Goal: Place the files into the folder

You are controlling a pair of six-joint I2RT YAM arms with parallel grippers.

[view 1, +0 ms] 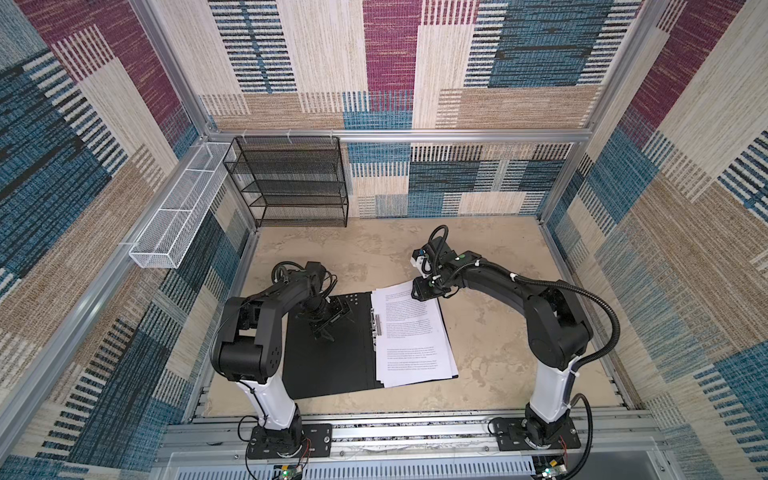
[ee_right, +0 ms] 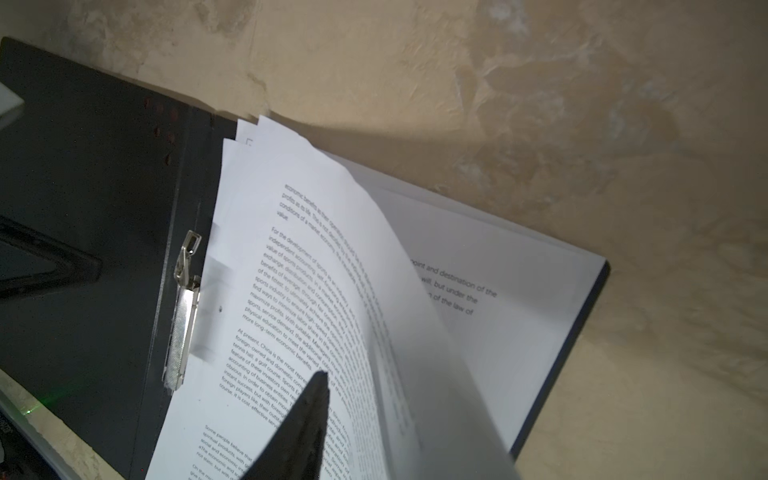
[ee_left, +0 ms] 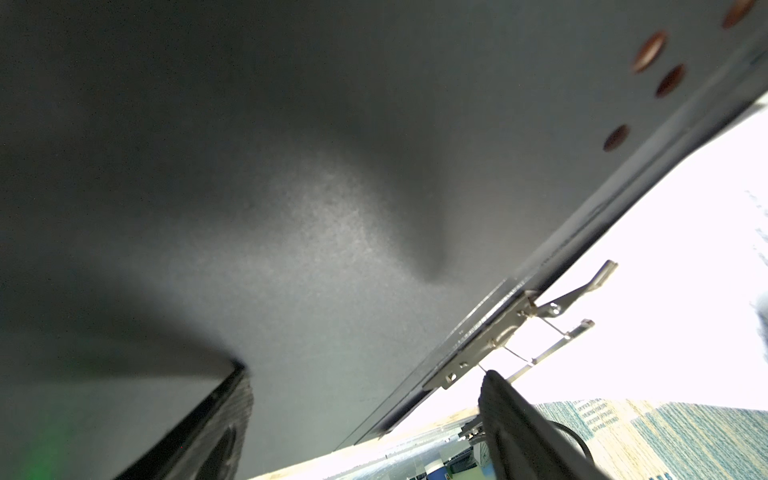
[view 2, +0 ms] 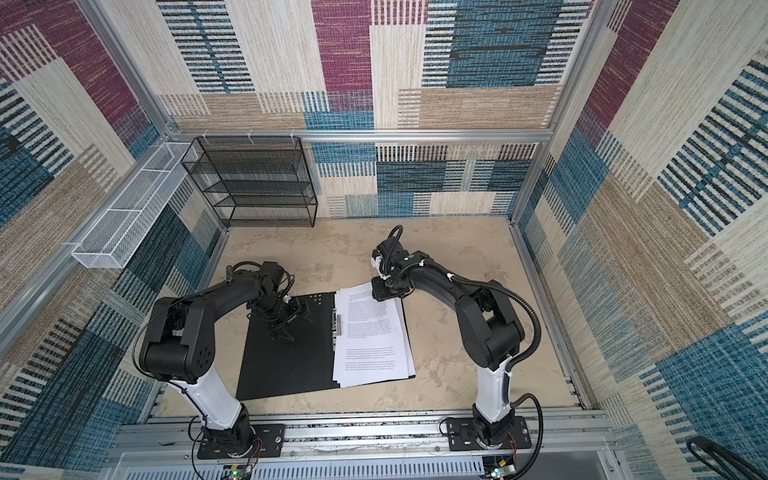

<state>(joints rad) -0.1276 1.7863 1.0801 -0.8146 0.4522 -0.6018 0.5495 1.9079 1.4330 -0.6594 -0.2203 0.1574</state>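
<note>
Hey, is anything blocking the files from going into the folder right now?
Nothing visible does. The files already lie on the right half of the open folder, their edge beside the metal clip; the left pincer is over the other half, clear of them.

A black wire-mesh shelf rack [view 1: 291, 183] with several tiers stands upright in the far left corner of the beige, mottled desk [view 1: 353, 249], its back against the rear wall. A long white wire-mesh trough [view 1: 178, 212], split into compartments, hangs along the left wall above the desk, its far end near the rack's top corner. Woven wall panels [view 1: 519, 104] in blue, maroon, cream and tan blocks enclose three sides, edged by silver aluminium rails [view 1: 457, 135].
</note>
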